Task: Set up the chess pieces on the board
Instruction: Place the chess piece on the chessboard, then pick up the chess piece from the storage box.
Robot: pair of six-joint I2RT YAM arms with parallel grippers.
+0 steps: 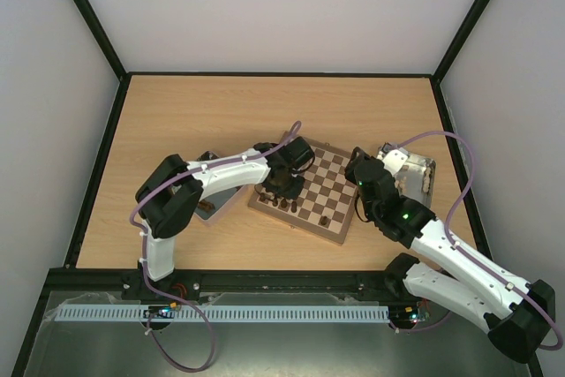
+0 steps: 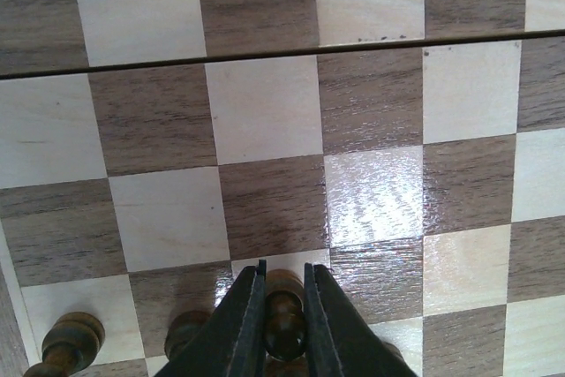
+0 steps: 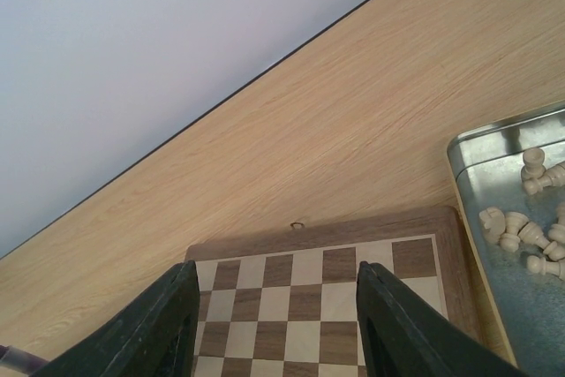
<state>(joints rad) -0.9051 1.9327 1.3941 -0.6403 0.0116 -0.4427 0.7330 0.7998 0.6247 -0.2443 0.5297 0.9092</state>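
Top external view: few chess pieces (image 1: 281, 203) stand on the board (image 1: 328, 184), mostly bare; left end effector (image 2: 284, 273) grips one, right end effector (image 3: 278, 282) is released.

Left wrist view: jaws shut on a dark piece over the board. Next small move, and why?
Probably ease straight down until its base sits on the square, then release. The left jaws are shut on a dark piece low over the board, in line with other dark pieces standing beside it. Whether the base already touches is hidden.
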